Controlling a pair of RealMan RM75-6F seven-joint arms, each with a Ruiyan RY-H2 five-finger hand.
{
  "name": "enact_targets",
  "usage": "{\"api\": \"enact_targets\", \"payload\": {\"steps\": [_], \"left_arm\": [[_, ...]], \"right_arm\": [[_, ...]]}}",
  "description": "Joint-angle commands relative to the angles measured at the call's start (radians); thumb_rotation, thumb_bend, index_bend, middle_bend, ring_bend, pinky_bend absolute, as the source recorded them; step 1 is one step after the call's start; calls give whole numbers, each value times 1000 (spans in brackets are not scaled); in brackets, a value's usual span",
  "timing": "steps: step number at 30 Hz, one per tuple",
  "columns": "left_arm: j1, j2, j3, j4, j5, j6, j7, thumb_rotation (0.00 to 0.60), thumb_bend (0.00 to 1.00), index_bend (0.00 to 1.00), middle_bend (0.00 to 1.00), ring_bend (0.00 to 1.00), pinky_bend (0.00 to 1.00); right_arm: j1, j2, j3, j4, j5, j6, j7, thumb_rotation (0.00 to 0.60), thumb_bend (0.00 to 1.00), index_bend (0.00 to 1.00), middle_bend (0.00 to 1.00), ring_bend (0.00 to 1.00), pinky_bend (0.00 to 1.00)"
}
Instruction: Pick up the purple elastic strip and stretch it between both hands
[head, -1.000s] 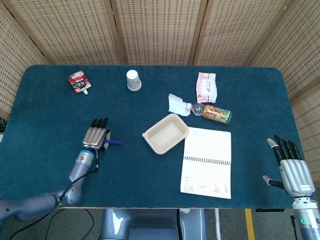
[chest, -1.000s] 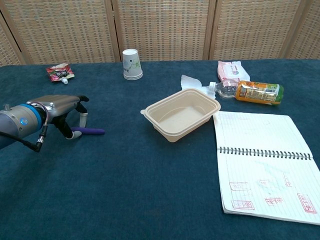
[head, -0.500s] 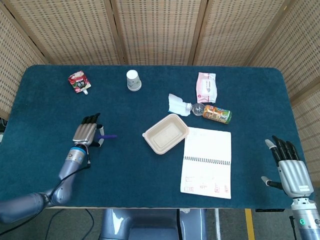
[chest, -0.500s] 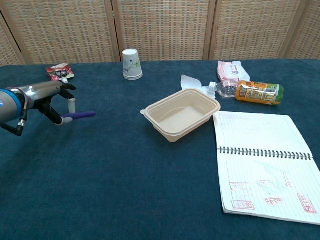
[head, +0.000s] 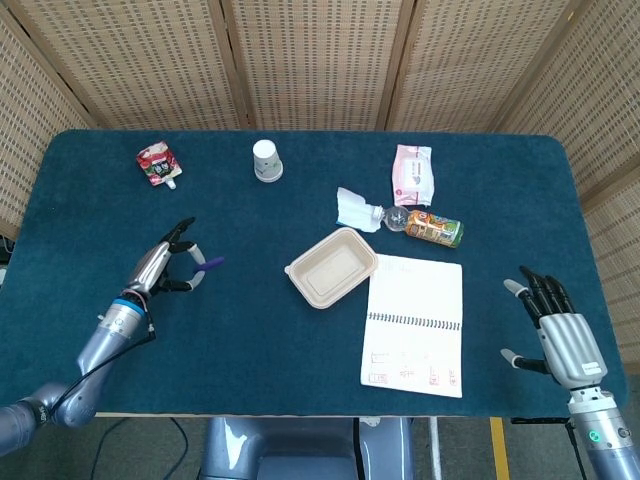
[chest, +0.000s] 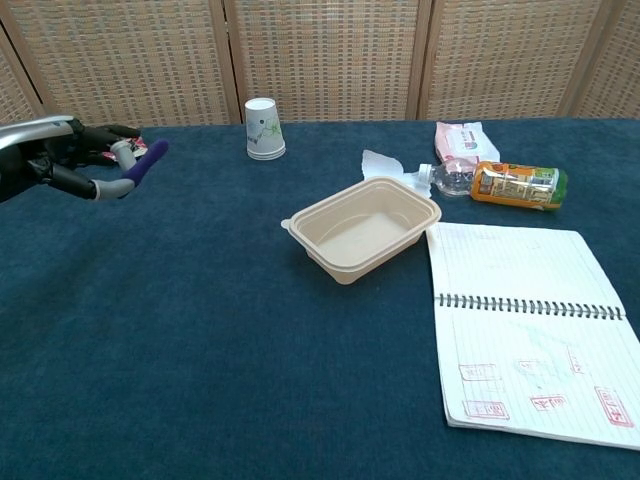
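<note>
My left hand (head: 164, 266) hangs above the table's left side and pinches one end of the short purple elastic strip (head: 207, 265). In the chest view the same left hand (chest: 70, 163) is at the far left with the purple strip (chest: 146, 161) sticking out to the right, clear of the cloth. My right hand (head: 555, 326) is at the table's front right corner, fingers spread, holding nothing. The chest view does not show the right hand.
A beige food tray (head: 332, 267) sits mid-table beside an open spiral notebook (head: 415, 322). Behind them lie a plastic bottle (head: 427, 226), crumpled tissue (head: 354, 209) and a pink wipes pack (head: 413, 174). A paper cup (head: 266, 160) and red pouch (head: 158, 164) stand at the back left.
My left hand has lifted the purple strip off the table and drawn it up and to the left. My right hand has shifted slightly inward along the front right edge.
</note>
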Motion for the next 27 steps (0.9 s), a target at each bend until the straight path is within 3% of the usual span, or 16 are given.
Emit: {"api": "enact_targets", "payload": {"steps": [1,6,13,18,27], "left_arm": [[35,-12,29,12,219,113,-235,600,641,705,0,0,0],[-18,-89,28,-38,220,111,-217,600,644,710,0,0,0],[-57,-169,16,-70,177,123,-126,600,644,720,0,0,0],[-67,-190,16,-80,165,134,-119,600,644,721,0,0,0],[-122,-241,-7,-60,147,116,-101,600,644,722,0,0,0]], "right_arm": [[52,61,14,-58,-38,-49,114,600,0,247,0,0,0],[132,126,54,-152,-5,-149,183,600,55,307,0,0,0],[217,152,86,-284,63,-272,147,600,202,333,0,0,0],[252,115,106,-332,103,-293,89,600,302,355,0,0,0],[345,15,153,-369,243,-351,-111,600,347,374,0,0,0]]}}
